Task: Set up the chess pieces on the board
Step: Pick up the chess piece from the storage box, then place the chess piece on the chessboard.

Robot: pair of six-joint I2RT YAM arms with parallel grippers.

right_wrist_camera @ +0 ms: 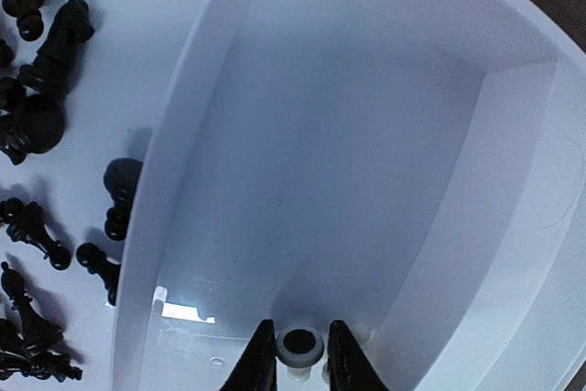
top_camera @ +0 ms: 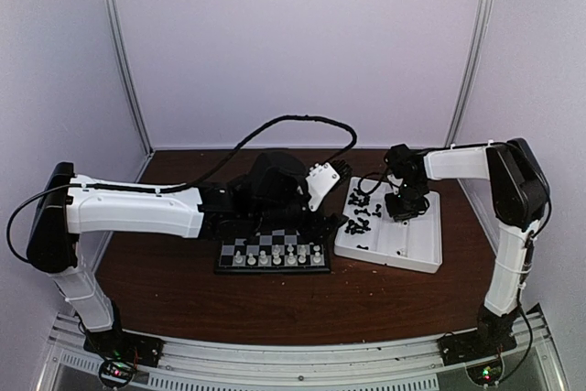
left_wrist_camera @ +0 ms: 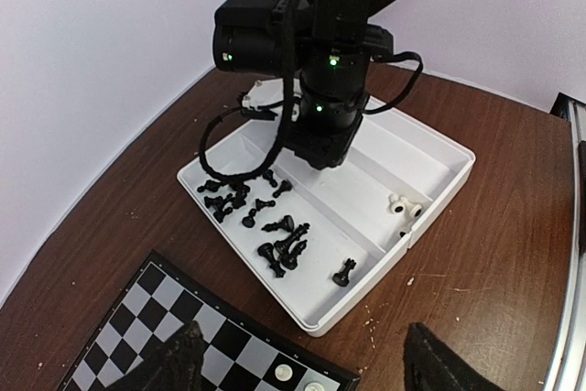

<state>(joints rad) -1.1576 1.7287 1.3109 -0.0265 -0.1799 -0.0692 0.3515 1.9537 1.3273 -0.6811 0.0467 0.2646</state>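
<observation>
The board (top_camera: 272,254) lies at the table's middle with a row of white chess pieces (top_camera: 275,259) along its near edge. Black chess pieces (left_wrist_camera: 284,244) lie loose in the left compartment of the white tray (left_wrist_camera: 439,180); two white ones (left_wrist_camera: 403,208) lie in a right compartment. My right gripper (right_wrist_camera: 300,356) reaches down into a tray compartment, closing on a white chess piece (right_wrist_camera: 300,345) whose round base faces the camera. My left gripper (left_wrist_camera: 307,363) hangs open over the board's (left_wrist_camera: 183,318) right corner, holding nothing.
The right arm's wrist (left_wrist_camera: 325,89) and its cable stand over the tray's far part. White booth walls close in the back and sides. Bare brown table (top_camera: 275,304) lies in front of the board.
</observation>
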